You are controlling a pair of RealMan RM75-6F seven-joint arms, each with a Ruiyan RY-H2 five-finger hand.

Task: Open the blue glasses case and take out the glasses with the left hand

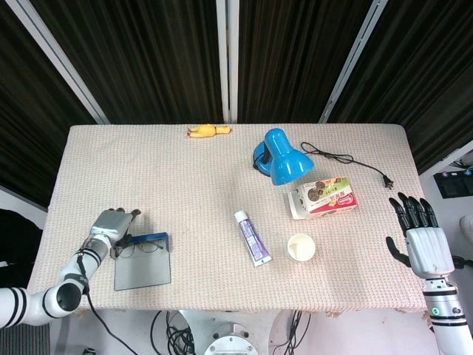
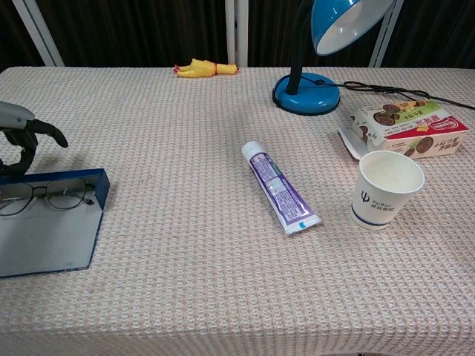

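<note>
The blue glasses case (image 1: 143, 264) lies open and flat near the table's front left; in the chest view its grey inside (image 2: 44, 233) and blue rim show. The thin-framed glasses (image 1: 137, 245) rest in the far half of the case (image 2: 46, 193). My left hand (image 1: 111, 222) sits at the case's far left corner (image 2: 21, 133), fingers loosely curved and apart with nothing seen between them. Whether it touches the case or glasses I cannot tell. My right hand (image 1: 421, 238) hangs beyond the table's right edge, fingers spread, holding nothing.
A toothpaste tube (image 2: 279, 188) lies mid-table, with a paper cup (image 2: 386, 188) and a snack box (image 2: 404, 129) to its right. A blue desk lamp (image 1: 281, 157) with its cord and a yellow toy (image 1: 208, 131) stand further back.
</note>
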